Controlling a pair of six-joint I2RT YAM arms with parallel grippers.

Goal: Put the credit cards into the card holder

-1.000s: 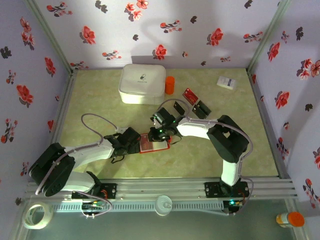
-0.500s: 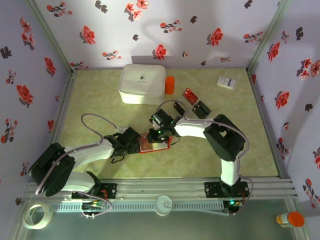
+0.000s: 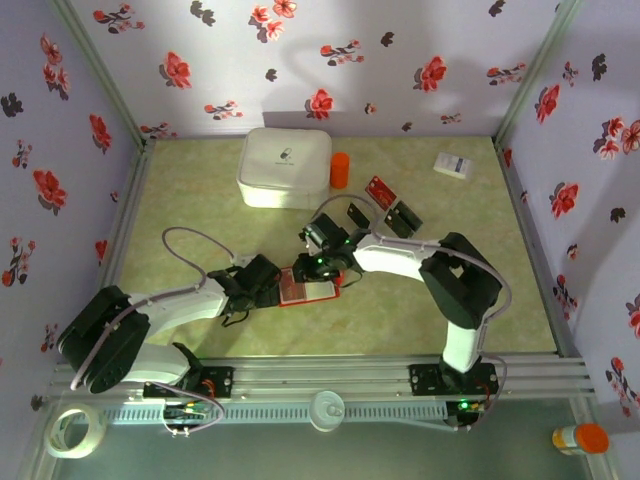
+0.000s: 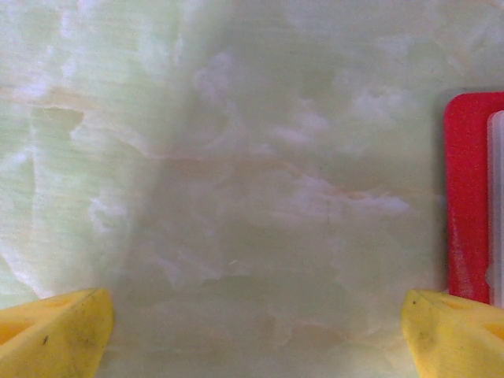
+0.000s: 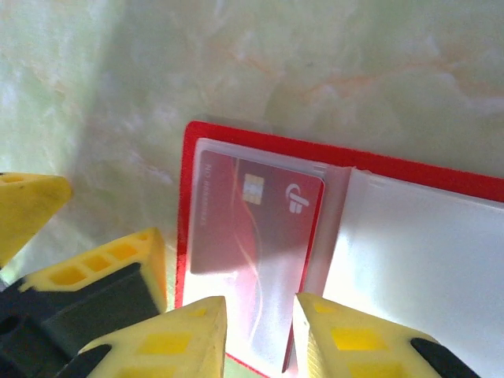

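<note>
The table (image 3: 200, 220) is a flat slab with a glossy, pale green marbled top, and both grippers hang low over its near middle. Far beyond the left gripper (image 3: 274, 286) sits a big white box (image 3: 284, 167), smooth plastic with rounded corners.

Between the two grippers lies the card holder (image 3: 310, 290), a flat, squarish bright red wallet folded open. Seen from the right wrist, its inside is pale and shiny, and one empty pocket (image 5: 417, 260) sits to the right of the right gripper (image 5: 258, 315). A thin red card (image 5: 252, 228) with a metallic chip lies flat under glossy clear plastic, reaching from just ahead of the fingertips down into the gap between them.

The right gripper (image 3: 322, 272) has blocky yellow fingers (image 5: 173, 339) a narrow gap apart, with nothing clamped between them. Whether they touch the plastic cannot be told.

The left gripper (image 4: 252, 335) is spread wide and empty. Its right-hand finger (image 4: 453, 331) is just beside the holder's rounded red edge (image 4: 465, 197).

Past the right gripper and to its right lie the loose cards, one red (image 3: 380, 190) and two black (image 3: 357, 214) (image 3: 403, 217), all thin rectangles. Near them, further off, stands a short orange cylinder (image 3: 340, 170). A small white box (image 3: 455, 165) lies well away to the right.
</note>
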